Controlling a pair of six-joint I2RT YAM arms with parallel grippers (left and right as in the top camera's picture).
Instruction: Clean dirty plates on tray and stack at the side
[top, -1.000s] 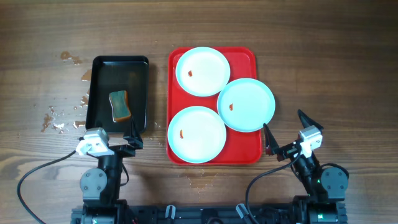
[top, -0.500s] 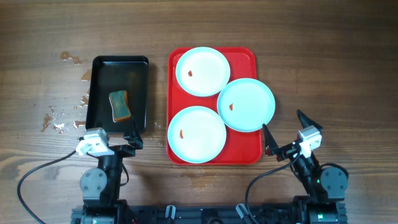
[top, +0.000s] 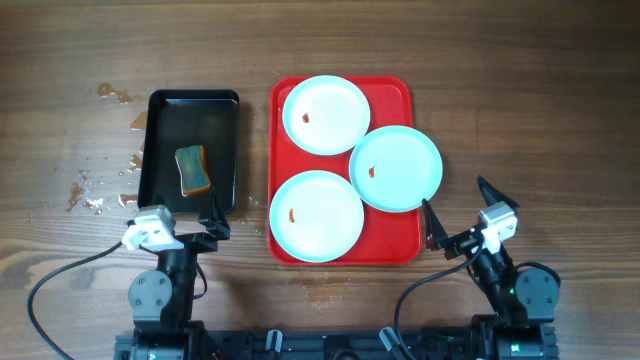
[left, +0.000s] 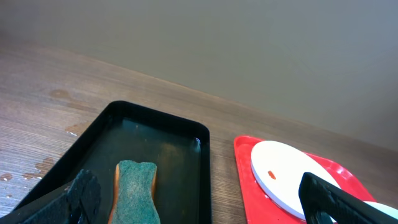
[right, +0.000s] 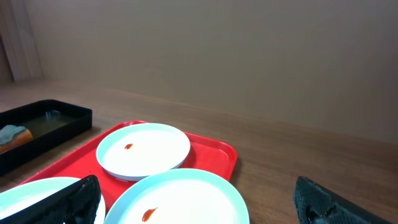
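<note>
Nothing visibly moved over the last second; both arms sit parked at the near edge. Left gripper (left: 198, 183): jaws spread wide, empty, facing the sponge (top: 192, 168) in the black tray (top: 215, 120), likely the first pick for wiping. Liquid in that tray? It looks glossy, can't confirm. Red tray (top: 392, 92) carries all three plates (top: 325, 113), each smeared; the rightmost overhangs the rim. Right gripper (top: 453, 195): spread, empty, just beside that plate. Wrist views crop the nearer plates.

A lab-style robot test bench is suggested: two arm bases (top: 160, 292) with trailing cables (top: 45, 290) are mounted at a wood-grain table (top: 520, 80), backed by a bare beige wall (left: 249, 37).
</note>
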